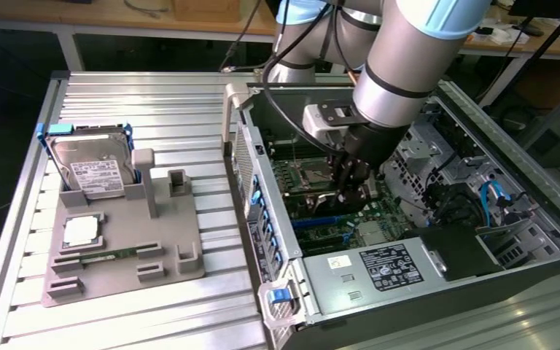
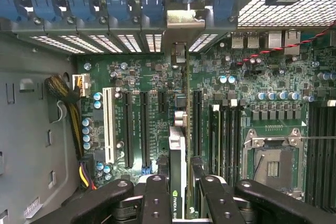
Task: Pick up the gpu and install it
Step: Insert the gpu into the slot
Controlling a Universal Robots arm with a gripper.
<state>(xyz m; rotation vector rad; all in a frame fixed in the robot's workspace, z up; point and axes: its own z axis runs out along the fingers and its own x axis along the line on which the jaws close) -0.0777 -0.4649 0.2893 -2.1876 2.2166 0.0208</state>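
Ribbed aluminium bench carries the open steel PC case. I see the black gripper part-closed, clamping the thin gpu on edge over the green motherboard, among its long black slots.

Nvidia mark, "QU", on gpu

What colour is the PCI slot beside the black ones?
White PCI slot; wrist view shows best.
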